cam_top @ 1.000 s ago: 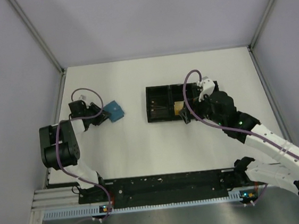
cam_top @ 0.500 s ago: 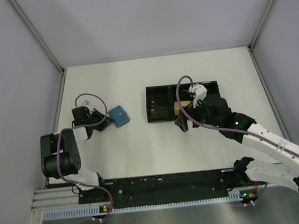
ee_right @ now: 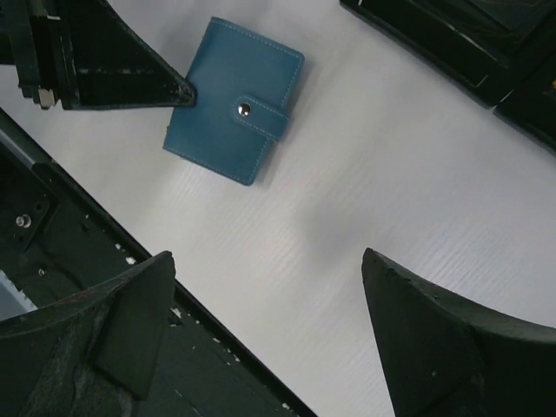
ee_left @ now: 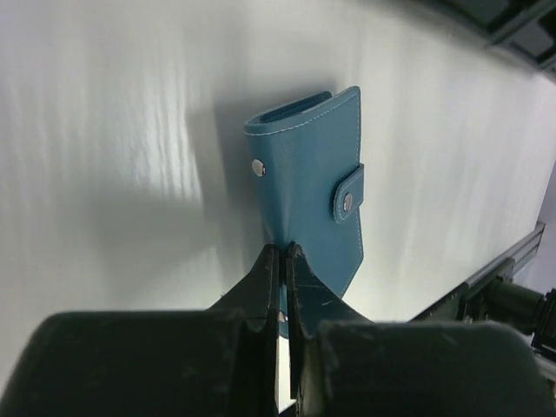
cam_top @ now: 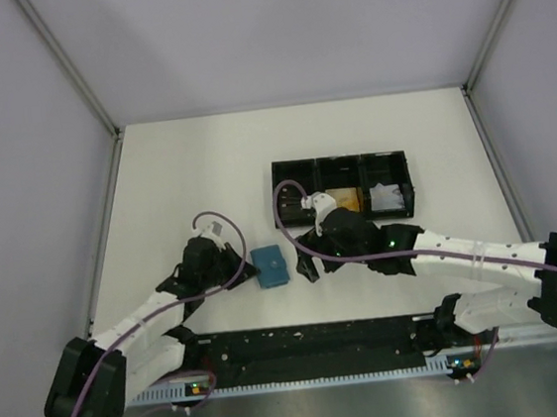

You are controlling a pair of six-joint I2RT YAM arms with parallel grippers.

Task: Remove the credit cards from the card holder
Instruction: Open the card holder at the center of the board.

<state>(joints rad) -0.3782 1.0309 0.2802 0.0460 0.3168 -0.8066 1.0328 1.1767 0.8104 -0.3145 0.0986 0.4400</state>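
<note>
The card holder [cam_top: 270, 267] is a closed teal wallet with a snapped strap, near the table's front middle. It also shows in the left wrist view [ee_left: 308, 195] and the right wrist view [ee_right: 233, 100]. My left gripper [cam_top: 246, 265] is shut on its left edge, its jaws pinched together on the leather [ee_left: 285, 254]. My right gripper [cam_top: 310, 267] is open and empty [ee_right: 268, 261], just right of the holder and above bare table. An orange-gold card [cam_top: 344, 202] lies in the middle compartment of the black tray. I see no black card.
The long black three-compartment tray [cam_top: 288, 180] lies behind the right gripper, with a white paper wad [cam_top: 389, 197] in its right compartment. The black rail [cam_top: 303, 343] runs along the table's near edge, close to both grippers [ee_right: 52, 226].
My left gripper has carried the card holder from the far left to the near middle. My right gripper has left the tray and come down to the left beside the holder.
</note>
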